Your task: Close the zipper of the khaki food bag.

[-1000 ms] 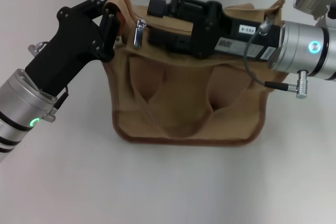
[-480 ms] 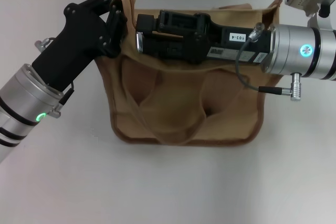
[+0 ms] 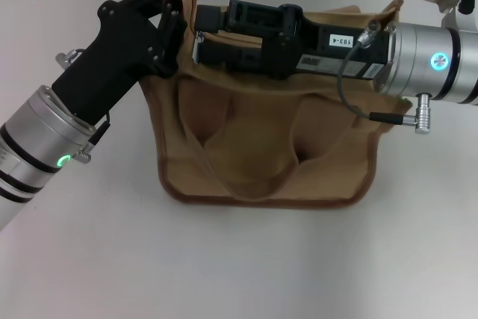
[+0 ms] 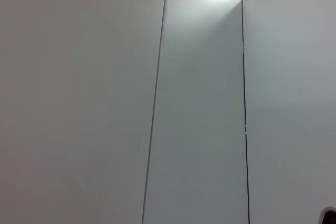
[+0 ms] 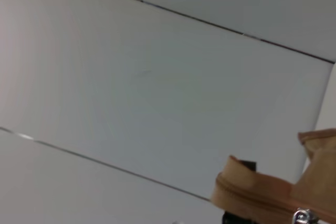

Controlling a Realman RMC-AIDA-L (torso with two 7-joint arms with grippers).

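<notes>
Khaki food bag (image 3: 261, 147) on counter (image 3: 239, 259); left hand (image 3: 173, 16) clenched on bag's corner, right hand (image 3: 205, 31) open at zipper (image 3: 199, 46) pull.

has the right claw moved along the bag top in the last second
Hardly. In the head view the right claw has barely moved along the top of the khaki food bag, next to the left claw that pinches the bag's left corner.

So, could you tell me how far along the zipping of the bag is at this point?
Nearly done, it seems. The right hand is open at the silver pull tab close to the left end of the bag, where the left hand pinches the fabric corner. Left: the last bit of zipper, which the arms hide, then letting go.
</notes>
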